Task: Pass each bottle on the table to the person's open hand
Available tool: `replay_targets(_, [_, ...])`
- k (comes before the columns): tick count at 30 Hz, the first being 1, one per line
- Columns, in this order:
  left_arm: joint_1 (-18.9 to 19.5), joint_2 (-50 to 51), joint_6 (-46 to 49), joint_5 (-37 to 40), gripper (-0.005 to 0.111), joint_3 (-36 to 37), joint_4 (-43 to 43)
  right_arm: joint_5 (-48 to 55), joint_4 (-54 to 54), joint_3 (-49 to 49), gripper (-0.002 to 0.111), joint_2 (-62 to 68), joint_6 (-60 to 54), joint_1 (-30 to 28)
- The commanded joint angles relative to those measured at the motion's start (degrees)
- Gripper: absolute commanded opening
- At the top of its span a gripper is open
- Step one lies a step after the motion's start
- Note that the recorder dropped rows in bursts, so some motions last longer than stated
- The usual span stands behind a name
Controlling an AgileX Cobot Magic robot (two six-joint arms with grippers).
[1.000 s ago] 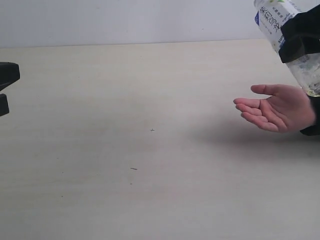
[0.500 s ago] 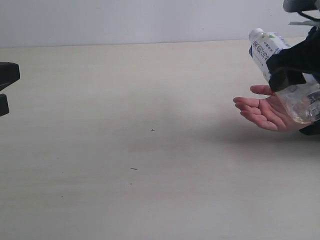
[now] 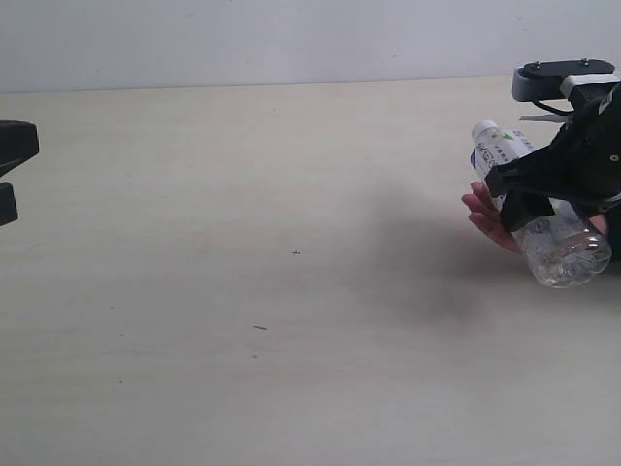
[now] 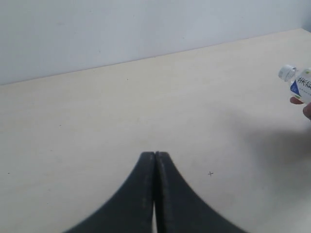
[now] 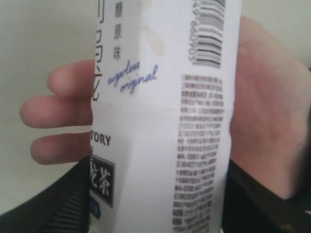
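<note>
bottle (image 3: 558, 252): held tilted at the frame's right, across the open hand (image 3: 481, 213), so it can be taken.
right claw (image 3: 527, 197): clamped wide around the bottle (not released).
left claw (image 4: 155, 162): closed, empty.

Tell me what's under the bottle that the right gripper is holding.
The person's open hand lies under the bottle, which the right gripper holds. Fingers and the palm's edge show on either side. The palm's middle is covered, so contact cannot be told.

I look to be working in a bare lab or test room: just a pale wood-grain surface (image 3: 243, 388) against a plain white wall (image 3: 243, 39).
</note>
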Motion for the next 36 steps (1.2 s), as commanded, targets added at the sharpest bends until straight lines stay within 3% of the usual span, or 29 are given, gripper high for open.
replay_targets(1, [-0.25,-0.27,-0.07,0.08,0.000,0.21,0.28,-0.35,-0.20,0.36,0.067,0.15,0.09,-0.13])
replay_targets(3, [-0.25,-0.27,-0.07,0.08,0.000,0.21,0.28,-0.80,-0.20,0.36,0.079,0.15,0.09,-0.13])
replay_targets(5, [-0.25,-0.27,-0.07,0.08,0.000,0.21,0.28,-1.08,-0.05,0.36,0.084,0.15,0.09,-0.13])
replay_targets(16, [-0.25,-0.27,-0.07,0.08,0.000,0.21,0.28,-1.39,0.15,0.36,0.084,-6.57,0.09,-0.13])
replay_targets(23, [-0.25,-0.27,-0.07,0.08,0.000,0.21,0.28,-1.03,0.75,0.36,0.084,-19.34,0.09,-0.13])
replay_targets(30, [-0.25,-0.27,-0.07,0.08,0.000,0.21,0.28,-0.80,8.98,0.63,0.083,-32.19,-4.13,-0.13])
replay_targets(33, [-0.25,-0.27,-0.07,0.08,0.000,0.21,0.28,-0.68,16.71,2.22,0.066,-37.60,-12.37,-0.13])
replay_targets(36, [-0.25,-0.27,-0.07,0.08,0.000,0.21,0.28,-0.81,24.69,4.95,0.030,-42.59,-19.70,-0.13])
